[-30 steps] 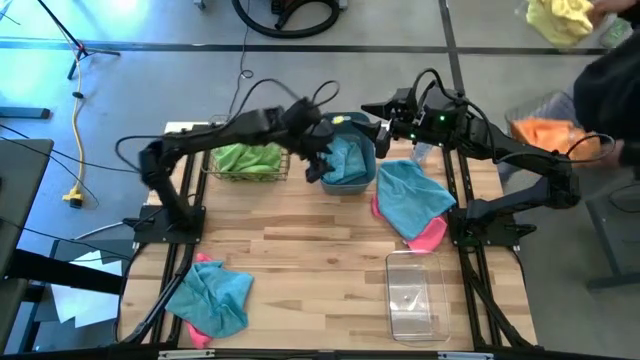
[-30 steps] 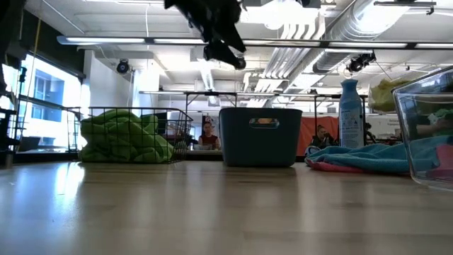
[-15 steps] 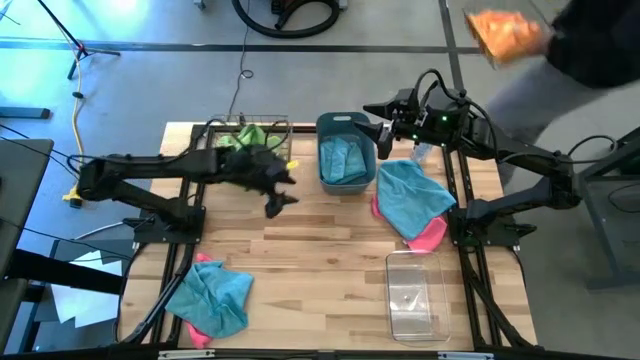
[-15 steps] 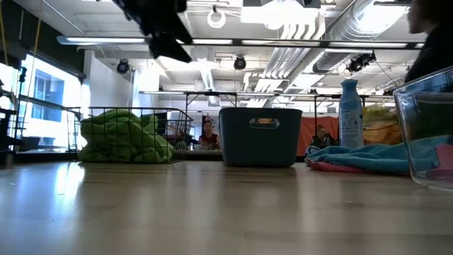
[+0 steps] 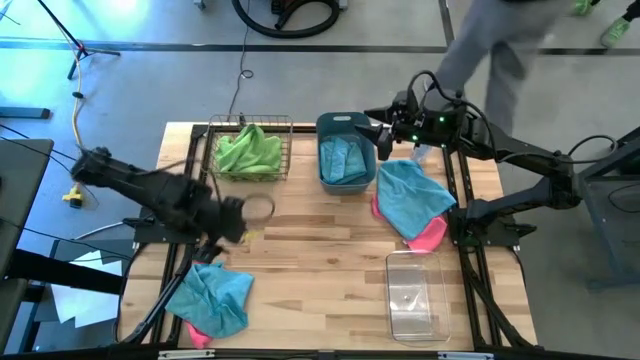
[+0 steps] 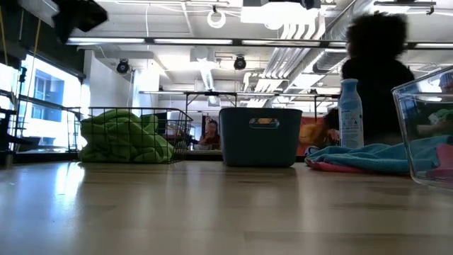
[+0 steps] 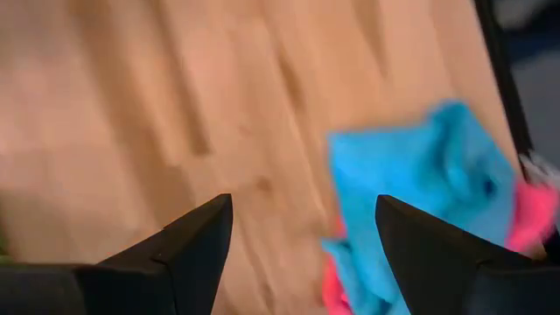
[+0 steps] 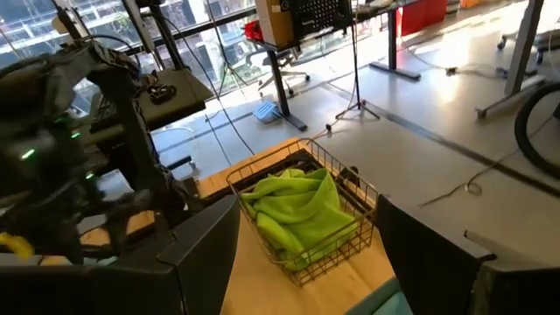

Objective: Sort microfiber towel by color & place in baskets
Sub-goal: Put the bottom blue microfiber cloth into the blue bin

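I held my left gripper (image 7: 297, 254) spread and empty above the blue-and-pink towel pile (image 5: 210, 298) at the table's seven o'clock, while my right gripper (image 5: 378, 128), also spread, waited over the slate-blue tub (image 5: 345, 160) at twelve.

You are in a robotics lab set up in an open-plan industrial office. Look past the bench (image 6: 212, 212) in the low view: the ceiling (image 6: 177, 57) is bare, with exposed ducts (image 6: 340, 32), pipes and strip lights, and round cameras (image 6: 123, 67) hang from it. Desks (image 6: 205, 95) on metal legs stand in rows behind, with a seated person (image 6: 209, 132) among them. Your high view shows a polished concrete floor (image 5: 120, 90) with cables (image 5: 243, 60) trailing across it and a yellow plug (image 5: 74, 195) off the bench's left edge. The right wrist view adds tall windows (image 8: 105, 22), stands (image 8: 359, 61) and more desks.
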`<action>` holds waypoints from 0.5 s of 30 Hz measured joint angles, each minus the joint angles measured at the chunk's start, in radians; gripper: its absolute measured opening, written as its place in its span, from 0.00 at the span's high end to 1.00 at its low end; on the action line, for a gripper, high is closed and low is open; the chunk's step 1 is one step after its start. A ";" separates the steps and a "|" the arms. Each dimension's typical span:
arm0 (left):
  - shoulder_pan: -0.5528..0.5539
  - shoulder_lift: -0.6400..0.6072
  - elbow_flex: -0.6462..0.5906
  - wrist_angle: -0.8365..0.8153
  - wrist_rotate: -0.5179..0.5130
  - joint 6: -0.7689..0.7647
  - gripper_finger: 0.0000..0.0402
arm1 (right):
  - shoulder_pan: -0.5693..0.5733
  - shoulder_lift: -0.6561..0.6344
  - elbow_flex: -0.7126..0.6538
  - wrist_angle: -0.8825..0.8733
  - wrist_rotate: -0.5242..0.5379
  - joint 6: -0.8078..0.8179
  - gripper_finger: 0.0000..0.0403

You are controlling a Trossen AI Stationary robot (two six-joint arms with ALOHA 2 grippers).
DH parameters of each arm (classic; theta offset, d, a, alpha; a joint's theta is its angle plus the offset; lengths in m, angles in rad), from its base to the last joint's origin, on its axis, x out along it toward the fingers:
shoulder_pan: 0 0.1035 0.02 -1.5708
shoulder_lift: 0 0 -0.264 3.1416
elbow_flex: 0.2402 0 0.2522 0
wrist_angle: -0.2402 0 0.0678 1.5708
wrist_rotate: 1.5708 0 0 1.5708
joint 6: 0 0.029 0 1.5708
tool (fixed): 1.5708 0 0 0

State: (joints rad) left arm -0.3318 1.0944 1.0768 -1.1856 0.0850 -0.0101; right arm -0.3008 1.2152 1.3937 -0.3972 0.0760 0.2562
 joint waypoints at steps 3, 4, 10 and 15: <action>-0.141 0.020 -0.001 0.001 -0.006 -0.005 0.34 | 0.000 0.000 0.000 -0.016 0.000 0.044 0.34; -0.188 0.029 -0.001 0.010 -0.016 -0.010 0.35 | 0.000 0.001 0.000 -0.026 -0.001 0.057 0.34; -0.423 0.128 -0.001 0.094 -0.025 -0.156 0.40 | 0.000 0.001 0.000 -0.102 -0.001 0.066 0.34; -0.547 0.258 -0.001 0.163 -0.024 -0.368 0.42 | 0.000 0.002 0.000 -0.166 -0.001 0.053 0.34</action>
State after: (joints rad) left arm -0.8786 1.3521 1.0760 -1.0226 0.0613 -0.3778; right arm -0.3004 1.2167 1.3937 -0.5636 0.0753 0.3088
